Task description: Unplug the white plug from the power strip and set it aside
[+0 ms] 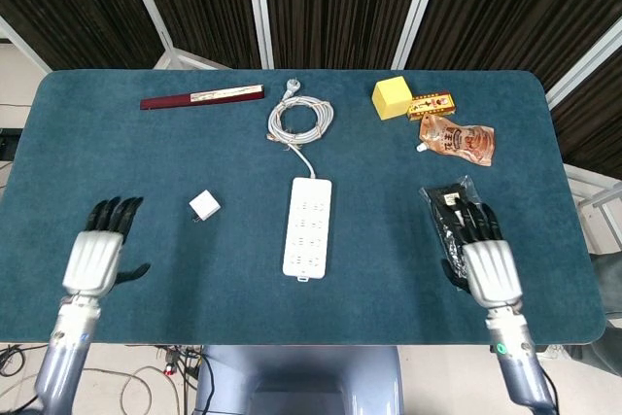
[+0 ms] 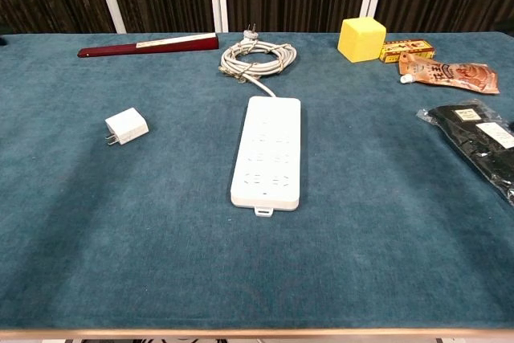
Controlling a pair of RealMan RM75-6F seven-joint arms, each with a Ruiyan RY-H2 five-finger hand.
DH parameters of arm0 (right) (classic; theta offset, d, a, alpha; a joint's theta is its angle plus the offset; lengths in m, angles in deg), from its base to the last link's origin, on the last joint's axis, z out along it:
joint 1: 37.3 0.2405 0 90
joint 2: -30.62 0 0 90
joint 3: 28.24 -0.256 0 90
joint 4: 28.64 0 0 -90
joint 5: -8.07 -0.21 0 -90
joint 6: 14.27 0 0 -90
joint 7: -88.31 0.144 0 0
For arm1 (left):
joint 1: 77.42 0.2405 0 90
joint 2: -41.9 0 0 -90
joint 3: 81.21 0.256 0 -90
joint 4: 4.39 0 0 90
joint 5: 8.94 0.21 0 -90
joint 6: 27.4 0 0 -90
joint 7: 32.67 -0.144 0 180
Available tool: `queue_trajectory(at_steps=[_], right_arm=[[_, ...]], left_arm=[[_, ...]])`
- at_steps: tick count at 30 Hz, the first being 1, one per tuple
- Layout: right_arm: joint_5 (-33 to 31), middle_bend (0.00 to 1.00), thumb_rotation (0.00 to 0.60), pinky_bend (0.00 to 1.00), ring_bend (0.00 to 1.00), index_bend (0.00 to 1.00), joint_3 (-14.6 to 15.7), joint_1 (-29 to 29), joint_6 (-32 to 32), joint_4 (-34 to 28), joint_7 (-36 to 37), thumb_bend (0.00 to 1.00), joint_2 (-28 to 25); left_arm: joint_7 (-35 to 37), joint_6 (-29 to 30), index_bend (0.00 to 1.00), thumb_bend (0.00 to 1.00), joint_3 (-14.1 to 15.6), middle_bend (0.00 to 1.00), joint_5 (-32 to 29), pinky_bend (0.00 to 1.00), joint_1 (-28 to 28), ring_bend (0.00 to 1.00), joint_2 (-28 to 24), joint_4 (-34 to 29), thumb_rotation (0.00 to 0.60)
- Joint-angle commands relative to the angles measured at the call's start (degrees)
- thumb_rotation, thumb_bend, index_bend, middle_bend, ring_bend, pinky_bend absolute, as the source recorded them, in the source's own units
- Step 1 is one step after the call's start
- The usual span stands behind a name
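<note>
Only the head view shows the hands: the left hand [image 1: 94, 258] is empty, fingers apart. The white plug [image 1: 204, 206] lies on the table [image 1: 146, 162], left of the power strip [image 1: 307, 225]. The right hand [image 1: 487, 264], fingers spread and empty, overlaps a black packet [image 1: 449, 203].

A big table [image 1: 87, 153] with a soft blue-green cloth top fills the room. Behind it hang dark curtains [image 1: 330, 2] with white bars [image 1: 257, 7] between them (maybe window frames). The floor [image 1: 15, 80] looks pale.
</note>
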Motion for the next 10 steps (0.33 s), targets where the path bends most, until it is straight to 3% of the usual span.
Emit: queue_trajectory(at_steps=[1, 5, 10], right_arm=[[1.7, 0.00, 0.600, 0.01, 0.00, 0.00, 2.2, -3.5, -3.5, 3.6, 3.3, 0.39, -1.0], [1.6, 0.00, 0.600, 0.01, 0.00, 0.00, 3.2, -6.1, -5.0, 6.4, 6.8, 0.39, -1.2], [3.1, 0.00, 0.600, 0.01, 0.00, 0.00, 3.6, -7.8, -6.6, 8.9, 9.4, 0.39, -1.4]], left_arm=[[1.3, 4.2, 0.02, 0.00, 2.9, 0.05, 3.5, 0.04, 4.6, 0.01, -0.9, 0.1, 0.600], [1.8, 7.2, 0.01, 0.00, 5.1, 0.05, 6.9, 0.03, 8.5, 0.00, -0.9, 2.2, 0.600], [4.7, 8.8, 0.01, 0.00, 5.6, 0.04, 9.3, 0.03, 11.3, 0.00, -1.5, 5.3, 0.600]])
